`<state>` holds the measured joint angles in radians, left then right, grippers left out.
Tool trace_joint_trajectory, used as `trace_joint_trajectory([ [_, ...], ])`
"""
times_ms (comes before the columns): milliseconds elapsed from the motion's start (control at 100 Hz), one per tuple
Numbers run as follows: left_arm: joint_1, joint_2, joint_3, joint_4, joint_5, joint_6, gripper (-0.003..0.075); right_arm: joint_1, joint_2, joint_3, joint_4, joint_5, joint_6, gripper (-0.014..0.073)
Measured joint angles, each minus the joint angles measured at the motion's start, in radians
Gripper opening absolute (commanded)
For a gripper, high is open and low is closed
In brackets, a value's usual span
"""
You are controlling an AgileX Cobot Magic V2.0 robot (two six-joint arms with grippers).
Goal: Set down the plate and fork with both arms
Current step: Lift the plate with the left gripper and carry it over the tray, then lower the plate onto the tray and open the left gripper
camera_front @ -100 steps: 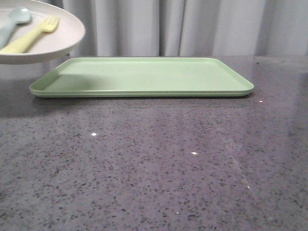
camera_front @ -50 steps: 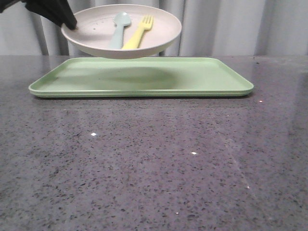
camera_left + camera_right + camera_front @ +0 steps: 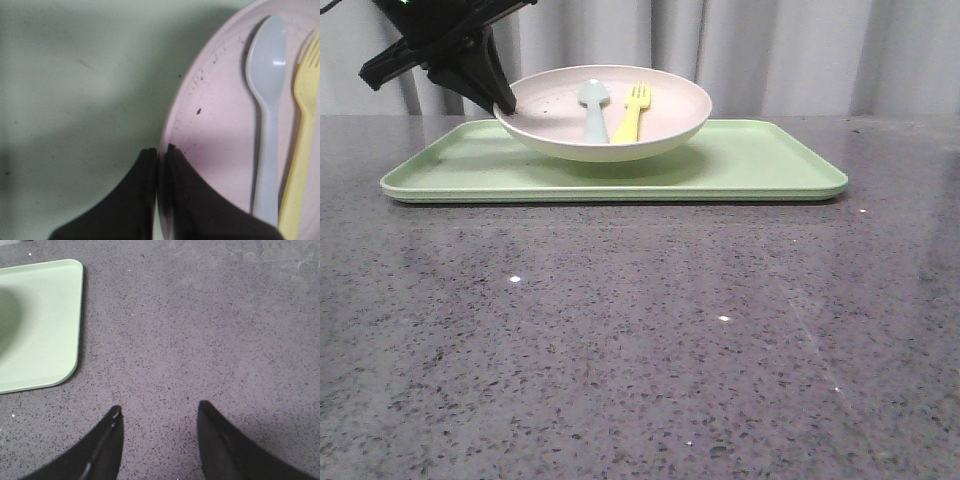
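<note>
So in the last second I've swung the shallow round pinkish-white plate [image 3: 603, 112] in from off to the left and brought it down: it was hanging over the flat rectangular light-green tray [image 3: 770, 165] half a second back, and now it's still being lowered towards the tray's left-centre. The left gripper [image 3: 159, 152] is still pinched shut on the plate's left rim, one finger inside, one outside. The short bright-yellow plastic fork [image 3: 632, 111] rode along inside the plate, lying right beside the pale blue plastic spoon [image 3: 593, 107], both heads pointing away from me.

My right gripper [image 3: 159, 410] hangs over the speckled grey stone tabletop [image 3: 225, 330] just off the tray's corner, fingers spread, holding nothing.

My read: plate's nearly placed, so next I let go on the left and send the right one after the fork.
</note>
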<state>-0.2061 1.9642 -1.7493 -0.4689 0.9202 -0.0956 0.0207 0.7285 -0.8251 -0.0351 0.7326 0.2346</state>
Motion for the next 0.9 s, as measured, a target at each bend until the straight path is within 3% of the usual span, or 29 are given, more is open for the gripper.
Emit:
trace_joint_trajectory([
  [610, 0.0, 0.047, -0.002, 0.0, -0.011, -0.002, -0.0011, 0.0, 0.0, 0.0, 0.0, 0.0, 0.0, 0.0363],
  [690, 0.0, 0.047, -0.002, 0.0, -0.013, -0.002, 0.004, 0.0, 0.0, 0.0, 0.0, 0.0, 0.0, 0.0363],
  [900, 0.0, 0.047, -0.004, -0.002, -0.019, -0.002, 0.0262, 0.0, 0.0, 0.0, 0.0, 0.0, 0.0, 0.0363],
])
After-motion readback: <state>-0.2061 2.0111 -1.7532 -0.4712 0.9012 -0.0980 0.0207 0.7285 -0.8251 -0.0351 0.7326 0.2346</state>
